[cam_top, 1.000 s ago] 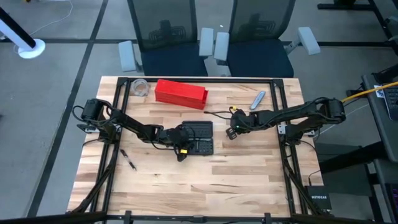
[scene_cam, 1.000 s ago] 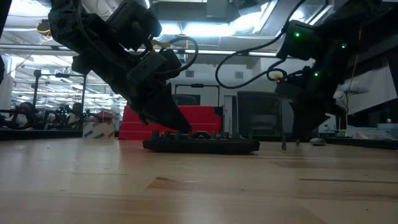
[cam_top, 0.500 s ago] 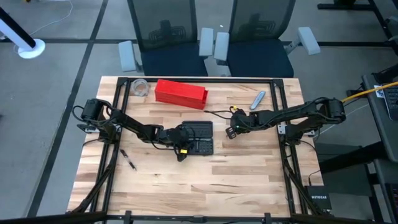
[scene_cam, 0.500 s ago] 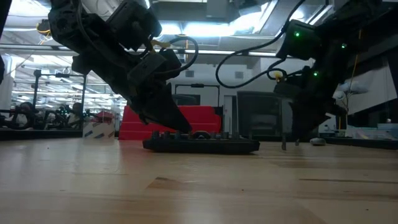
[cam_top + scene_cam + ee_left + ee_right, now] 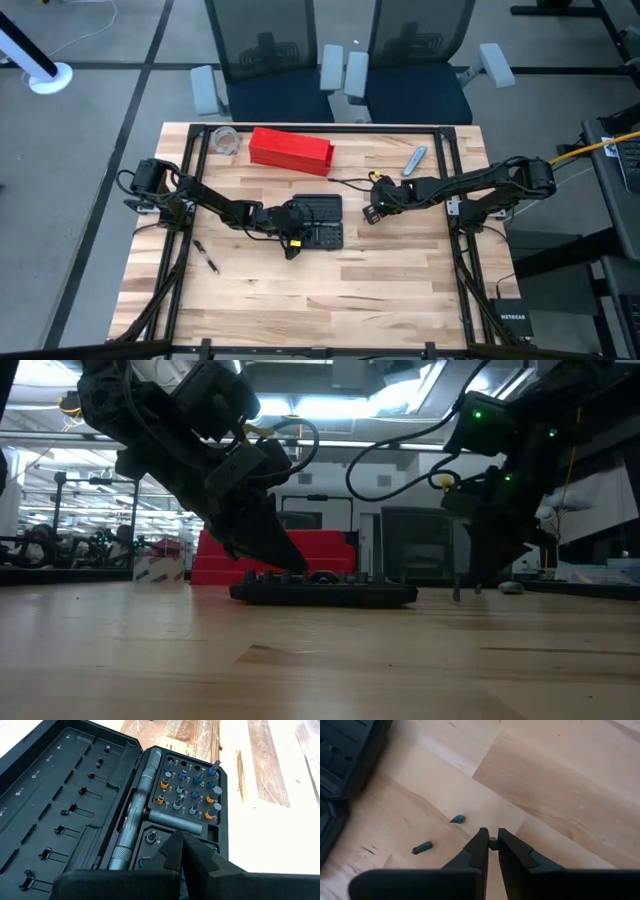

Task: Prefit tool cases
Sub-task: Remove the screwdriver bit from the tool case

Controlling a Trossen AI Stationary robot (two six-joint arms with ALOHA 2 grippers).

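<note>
The black tool case [image 5: 322, 212] lies open and flat at the table's middle. In the left wrist view its lid half [image 5: 65, 795] has empty clips. Its other half [image 5: 192, 790] holds a metal handle [image 5: 137, 815] and rows of bits. My left gripper [image 5: 181, 840] is shut, its tips down over the near half's small compartment; it also shows in the high view [image 5: 292, 240]. My right gripper [image 5: 492, 837] stands right of the case [image 5: 370, 213], pointing down at the table, shut on a small dark bit [image 5: 493, 844]. Two loose bits [image 5: 457, 819] [image 5: 422, 848] lie on the wood beside it. My left gripper's shut fingertips [image 5: 172, 845] are down at the case's small compartment [image 5: 152, 840] beside the metal handle; I cannot tell whether they touch it or hold anything. My right gripper pinches the small dark bit [image 5: 493, 844] between its two fingertips, coming from above and pointing down. The bit is at the table's surface; I cannot tell whether it is lifted.
A long red box [image 5: 290, 150] lies behind the case, with a clear round thing [image 5: 225, 142] to its left. A grey tool [image 5: 414, 160] lies at the far right. A small dark piece [image 5: 208, 262] lies near the left. The near half of the table is bare wood [image 5: 330, 300].
</note>
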